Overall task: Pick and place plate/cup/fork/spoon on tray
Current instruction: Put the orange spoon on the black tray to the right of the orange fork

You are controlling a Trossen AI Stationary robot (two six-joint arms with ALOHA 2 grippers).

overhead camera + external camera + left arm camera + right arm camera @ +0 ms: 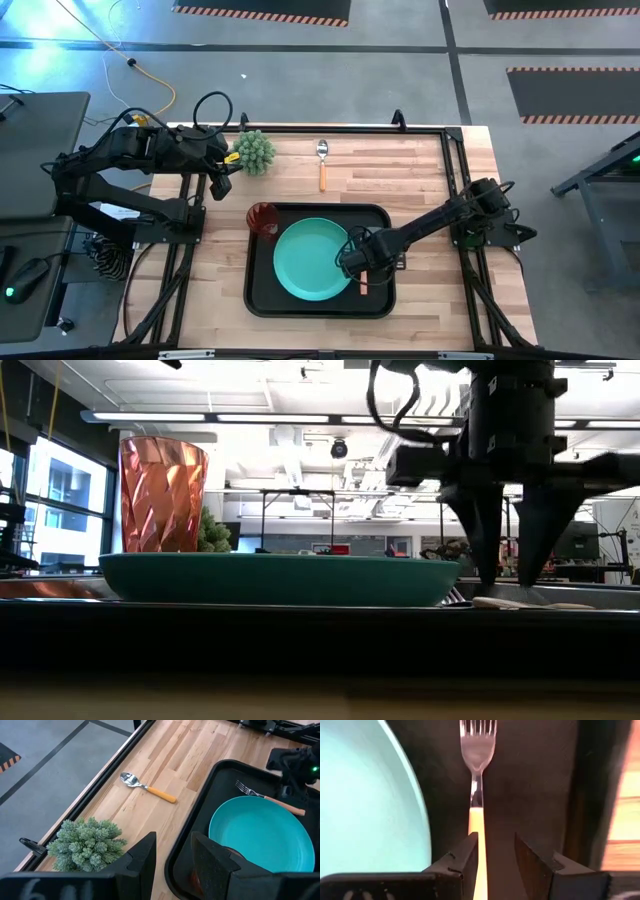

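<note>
The black tray (380,215) holds the teal plate (310,262). The red-orange cup (262,217) stands upright in the tray's far left corner. The fork (477,750) lies flat on the tray to the right of the plate. My right gripper (496,837) is open and low over the fork's orange handle (477,825), fingers pointing down, one on each side of it (512,575). The spoon (322,162) lies on the bare table beyond the tray. My left gripper (174,855) is open and empty, above the table at the far left (218,183), beside the plant. My right gripper's fingers straddle the fork's handle (478,845), which lies close against one finger (465,857). I cannot tell whether that finger touches it. The fork rests flat on the tray.
A spiky green plant (254,151) stands on the table at the far left, close to my left gripper. Bare wood lies to the left and right of the tray. The table's black frame rail (452,170) runs along the right side.
</note>
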